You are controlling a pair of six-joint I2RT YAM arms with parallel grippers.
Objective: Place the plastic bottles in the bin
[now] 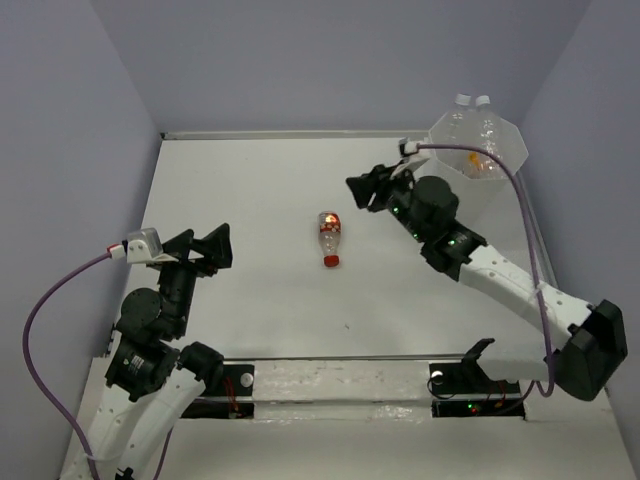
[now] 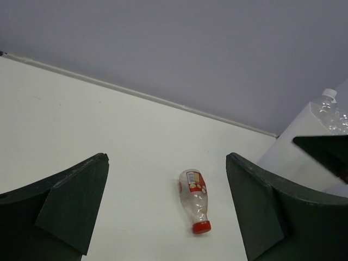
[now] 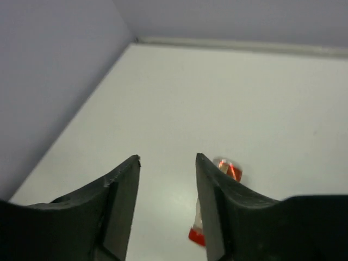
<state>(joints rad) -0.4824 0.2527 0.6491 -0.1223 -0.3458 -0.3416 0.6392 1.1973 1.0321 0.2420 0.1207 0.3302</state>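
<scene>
One red-capped bottle (image 1: 328,238) with a red-orange label lies on its side mid-table, cap toward the near edge; it also shows in the left wrist view (image 2: 194,200) and, partly hidden behind a finger, in the right wrist view (image 3: 228,169). The translucent white bin (image 1: 478,160) stands at the far right with clear bottles and something orange inside; its side shows in the left wrist view (image 2: 304,147). My right gripper (image 1: 358,190) is open and empty, above the table just right of the bottle. My left gripper (image 1: 217,246) is open and empty at the left, facing the bottle.
Purple-grey walls close the table on the left, back and right. A purple cable (image 1: 520,200) runs along the right arm past the bin. Arm bases and a mounting rail (image 1: 340,385) sit at the near edge.
</scene>
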